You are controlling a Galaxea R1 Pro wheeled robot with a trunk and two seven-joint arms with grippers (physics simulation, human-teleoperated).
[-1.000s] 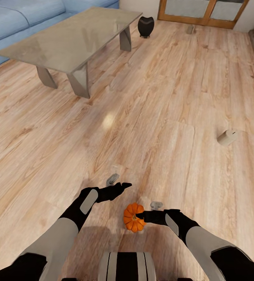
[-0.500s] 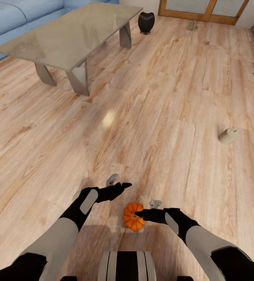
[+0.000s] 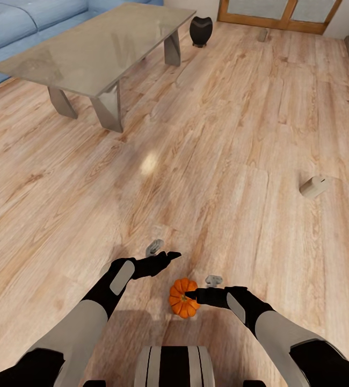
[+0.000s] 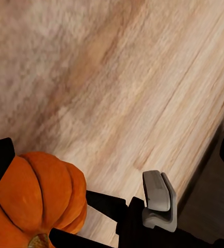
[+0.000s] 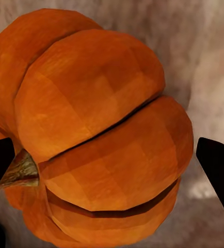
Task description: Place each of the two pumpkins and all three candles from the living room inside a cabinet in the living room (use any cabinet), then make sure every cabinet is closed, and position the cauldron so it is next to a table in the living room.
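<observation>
No text, label, brand, number or sign can be read on anything in these views.

Your right hand [image 5: 112, 170] has its two dark fingertips [image 5: 218, 175] either side of an orange ribbed pumpkin [image 5: 96, 129], stem sideways, pale floor [image 5: 205, 46] behind.
</observation>
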